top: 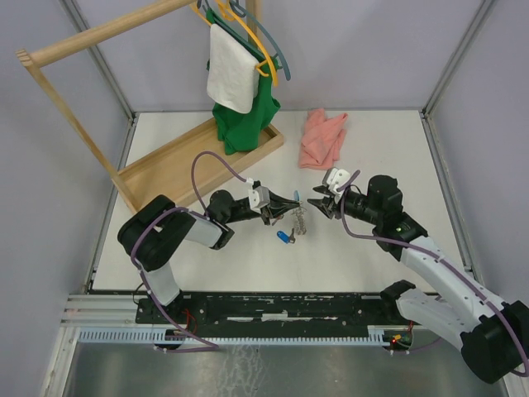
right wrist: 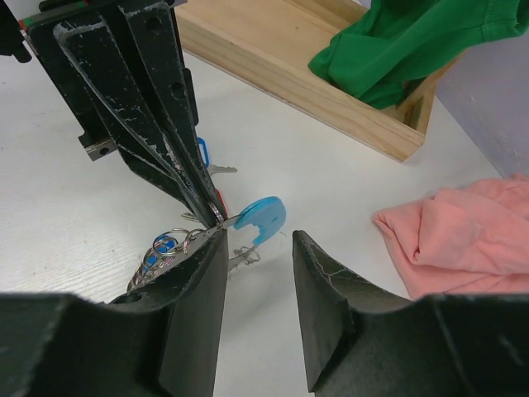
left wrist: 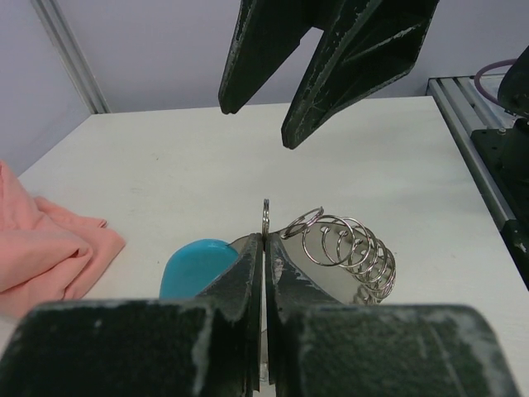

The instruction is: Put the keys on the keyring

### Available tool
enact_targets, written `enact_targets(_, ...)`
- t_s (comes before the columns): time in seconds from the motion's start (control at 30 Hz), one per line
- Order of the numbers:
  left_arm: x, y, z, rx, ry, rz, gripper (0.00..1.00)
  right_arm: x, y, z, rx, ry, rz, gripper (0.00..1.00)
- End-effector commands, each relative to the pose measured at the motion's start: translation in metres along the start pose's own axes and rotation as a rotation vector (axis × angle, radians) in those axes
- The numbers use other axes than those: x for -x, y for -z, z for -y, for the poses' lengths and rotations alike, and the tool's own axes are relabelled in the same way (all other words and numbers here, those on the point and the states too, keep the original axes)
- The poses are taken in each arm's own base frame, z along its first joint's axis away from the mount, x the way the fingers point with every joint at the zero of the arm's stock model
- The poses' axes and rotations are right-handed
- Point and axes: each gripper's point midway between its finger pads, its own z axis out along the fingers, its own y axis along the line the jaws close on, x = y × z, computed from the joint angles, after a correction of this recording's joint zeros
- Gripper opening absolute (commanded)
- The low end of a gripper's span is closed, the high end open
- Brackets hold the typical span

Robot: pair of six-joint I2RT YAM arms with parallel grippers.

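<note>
At centre, the left gripper (left wrist: pixel 264 248): I read its two black fingers (left wrist: pixel 235 285) as pressed together, pinching the thin silver rim of the keyring (left wrist: pixel 343 248). This is a loop of silvery coiled wire with a thick bright blue curved section (left wrist: pixel 194 265). The blue section sits just to one side of the closed tips, and the coil fans out on the other side. Opposite it, the right gripper (right wrist: pixel 258 244): its jaws stand spread and hold nothing. In its wrist view the blue section lies just beyond the gap; the finger on the left of that view is close beside the coil, though I cannot tell whether they touch. In the top view the two grippers face each other tip to tip over the white table (top: pixel 388 157), with the keyring between them. Of the keys, one small silver key with a blue oblong tag (right wrist: pixel 201 152) lies just beyond the left fingers. A red tag (right wrist: pixel 219 198) shows under those fingers, and a second blue tag (top: pixel 283 236) lies just beside the coil on the near side. Whether any key is threaded on, I cannot tell. Further out are a crumpled pink cloth (top: pixel 321 139) and a wooden rack (top: pixel 165 169) carrying a green garment (top: pixel 240 124) and a white towel (top: pixel 230 74).
</note>
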Motion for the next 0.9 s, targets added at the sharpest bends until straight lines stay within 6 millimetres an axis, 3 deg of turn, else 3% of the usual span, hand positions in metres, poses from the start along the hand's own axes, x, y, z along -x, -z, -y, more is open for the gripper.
enact_targets(0.0, 0.031, -0.004, -0.004, 0.009, -0.087, 0.107, 0.03, 0.023, -0.002, 0.006, 0.01, 0.033, 0.055, 0.46)
enact_targets(0.37, 0.029, -0.004, -0.003, -0.003, -0.093, 0.106, 0.03, -0.003, -0.02, -0.003, 0.107, 0.163, 0.036, 0.54)
enact_targets(0.87, 0.028, -0.005, -0.002, -0.027, -0.091, 0.107, 0.03, -0.022, -0.031, -0.015, 0.212, 0.167, 0.031, 0.39)
